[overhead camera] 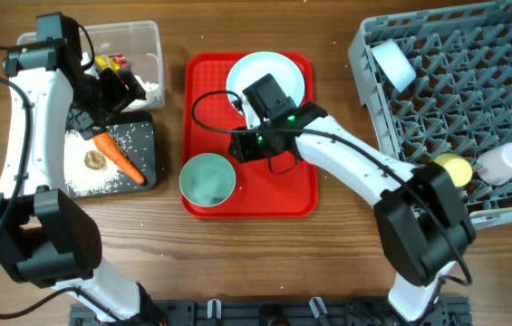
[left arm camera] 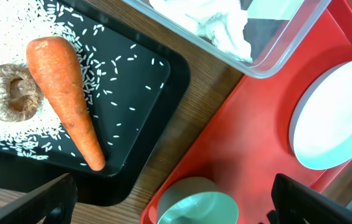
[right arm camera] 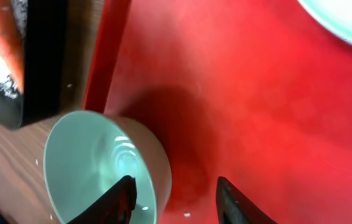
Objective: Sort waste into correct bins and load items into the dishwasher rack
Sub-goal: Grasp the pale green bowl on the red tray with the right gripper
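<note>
Your right gripper (right arm camera: 177,198) spread, nothing held — straddles teal bowl (right arm camera: 95,158) wall, likely for rim pinch toward dishwasher rack (overhead camera: 455,109). Left gripper (left arm camera: 171,200) wide apart, empty.

A brown wooden desk (overhead camera: 328,36) fills the background, its grain running left to right in the overhead view. The light is even and the shadows soft. A black rail (overhead camera: 265,313) lies along the bottom edge.
</note>
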Controlling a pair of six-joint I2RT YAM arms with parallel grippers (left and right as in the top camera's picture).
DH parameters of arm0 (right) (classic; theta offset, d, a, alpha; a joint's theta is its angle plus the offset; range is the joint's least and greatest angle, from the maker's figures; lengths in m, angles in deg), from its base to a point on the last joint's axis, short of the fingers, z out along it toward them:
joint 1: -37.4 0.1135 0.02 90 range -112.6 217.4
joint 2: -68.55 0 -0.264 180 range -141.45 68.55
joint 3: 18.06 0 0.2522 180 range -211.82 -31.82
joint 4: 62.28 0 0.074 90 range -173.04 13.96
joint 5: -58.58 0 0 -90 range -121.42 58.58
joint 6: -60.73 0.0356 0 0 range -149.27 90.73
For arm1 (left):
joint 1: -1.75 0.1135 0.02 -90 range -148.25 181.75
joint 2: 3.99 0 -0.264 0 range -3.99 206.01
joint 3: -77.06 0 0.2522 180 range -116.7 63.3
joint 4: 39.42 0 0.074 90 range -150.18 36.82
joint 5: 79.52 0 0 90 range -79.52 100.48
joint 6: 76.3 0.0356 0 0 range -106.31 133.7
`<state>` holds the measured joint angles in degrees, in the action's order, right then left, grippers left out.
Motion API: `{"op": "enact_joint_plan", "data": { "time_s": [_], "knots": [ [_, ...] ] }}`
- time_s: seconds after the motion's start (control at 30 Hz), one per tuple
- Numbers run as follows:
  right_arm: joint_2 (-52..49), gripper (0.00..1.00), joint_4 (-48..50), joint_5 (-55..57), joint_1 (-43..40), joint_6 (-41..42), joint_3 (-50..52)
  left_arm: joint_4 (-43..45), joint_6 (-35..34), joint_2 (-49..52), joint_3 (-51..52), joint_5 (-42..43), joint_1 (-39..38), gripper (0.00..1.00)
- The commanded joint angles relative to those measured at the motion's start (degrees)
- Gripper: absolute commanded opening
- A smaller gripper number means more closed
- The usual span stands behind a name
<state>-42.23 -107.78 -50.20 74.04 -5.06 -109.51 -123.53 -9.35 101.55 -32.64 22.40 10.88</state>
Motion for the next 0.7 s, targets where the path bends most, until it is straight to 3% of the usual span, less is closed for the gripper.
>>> {"op": "enact_joint_plan", "data": {
  "time_s": [0.0,0.13,0.27,0.57,0.67],
  "knots": [
    [-2.9,0.36,1.4,1.2,2.3,6.2,0.5,0.0,0.3,-0.5,0.0,0.7,0.1,1.0],
    [-4.1,0.29,1.9,0.3,3.0,8.0,0.5,0.0,0.3,-0.5,0.0,0.7,0.1,1.0],
    [-4.8,0.04,2.1,0.1,4.2,9.0,0.5,0.0,0.3,-0.5,0.0,0.7,0.1,1.0],
    [-3.6,0.04,1.4,0.4,3.3,6.8,-1.0,0.0,0.3,-0.5,0.0,0.7,0.1,1.0],
    [2.7,0.04,-2.6,12.0,-0.3,2.1,-1.8,0.0,0.3,-0.5,0.0,0.7,0.1,1.0]
  ]
}}
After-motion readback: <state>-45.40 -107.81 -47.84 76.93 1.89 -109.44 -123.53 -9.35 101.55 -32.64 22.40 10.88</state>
